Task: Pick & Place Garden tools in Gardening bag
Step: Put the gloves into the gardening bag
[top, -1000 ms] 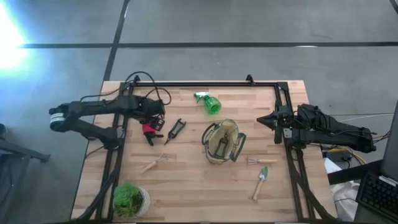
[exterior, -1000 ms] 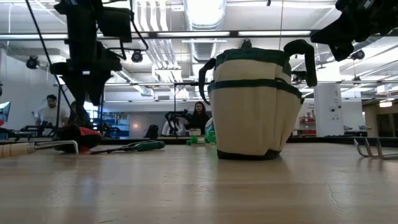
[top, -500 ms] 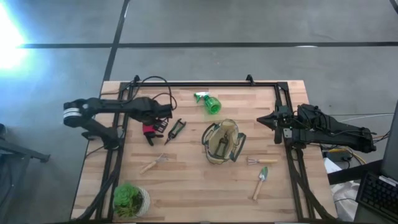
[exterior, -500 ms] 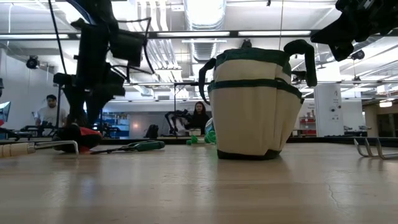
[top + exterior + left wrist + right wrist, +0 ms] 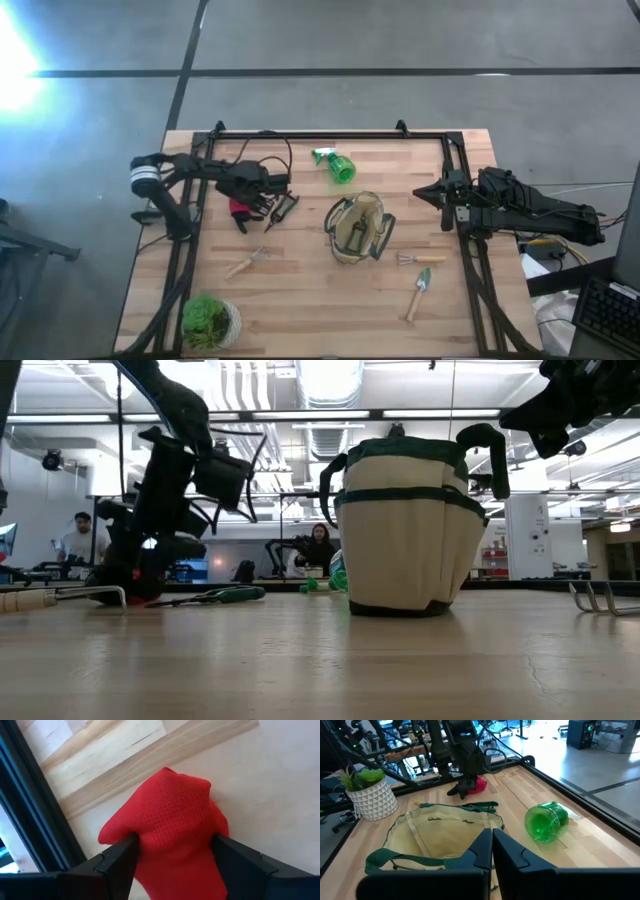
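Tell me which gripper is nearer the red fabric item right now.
Left. The left gripper straddles the red fabric item, fingers either side. The right gripper waits across the table, beyond the gardening bag.

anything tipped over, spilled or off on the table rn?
Only the green plastic spray bottle: it lies on its side near the table's far edge, no spill visible. The beige fabric gardening bag stands upright. The left gripper straddles a red fabric item.

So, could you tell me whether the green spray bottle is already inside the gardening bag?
No, the green spray bottle lies on its side on the table, apart from the gardening bag.
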### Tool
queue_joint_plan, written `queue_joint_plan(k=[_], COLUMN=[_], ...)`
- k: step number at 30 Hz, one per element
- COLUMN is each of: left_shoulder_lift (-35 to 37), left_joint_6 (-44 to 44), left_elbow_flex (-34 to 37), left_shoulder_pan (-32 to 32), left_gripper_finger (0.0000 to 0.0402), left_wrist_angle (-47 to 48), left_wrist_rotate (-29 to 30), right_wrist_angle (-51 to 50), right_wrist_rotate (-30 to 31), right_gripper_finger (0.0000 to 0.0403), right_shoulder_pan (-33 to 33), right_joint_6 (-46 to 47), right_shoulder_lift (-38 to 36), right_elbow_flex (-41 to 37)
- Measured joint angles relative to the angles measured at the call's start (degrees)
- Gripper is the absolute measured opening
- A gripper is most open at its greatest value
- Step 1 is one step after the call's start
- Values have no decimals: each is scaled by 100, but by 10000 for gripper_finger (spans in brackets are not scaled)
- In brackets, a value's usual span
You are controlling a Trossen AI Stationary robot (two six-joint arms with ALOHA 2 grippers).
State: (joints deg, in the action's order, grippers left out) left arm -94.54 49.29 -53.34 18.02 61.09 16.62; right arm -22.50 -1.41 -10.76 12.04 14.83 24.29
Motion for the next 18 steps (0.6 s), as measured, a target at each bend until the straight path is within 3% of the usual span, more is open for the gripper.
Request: queue_joint_plan(k=[6, 9, 12, 18], left_shoulder_lift=[-373, -398, -311, -82], left_joint_6=[-199, -317, -420, -674], left_elbow_flex=[-5, -3, 2, 13], left_shoulder_pan=[1, 2, 2, 6], left_gripper_finger=[252, 231, 187, 62], left_wrist_angle=[-24, -55, -81, -103], left_wrist_rotate=[15, 0, -4, 20], right_wrist_angle=[-2, -2, -1, 0], right_wrist_rotate=[0, 0, 0, 0], right_gripper_finger=[8, 8, 8, 8], right_shoulder_pan=[-2, -2, -1, -1], right_joint_6=[-1, -1, -1, -1], right_shoulder_lift=[-2, -2, -2, -2], right_elbow_flex=[0, 0, 0, 0])
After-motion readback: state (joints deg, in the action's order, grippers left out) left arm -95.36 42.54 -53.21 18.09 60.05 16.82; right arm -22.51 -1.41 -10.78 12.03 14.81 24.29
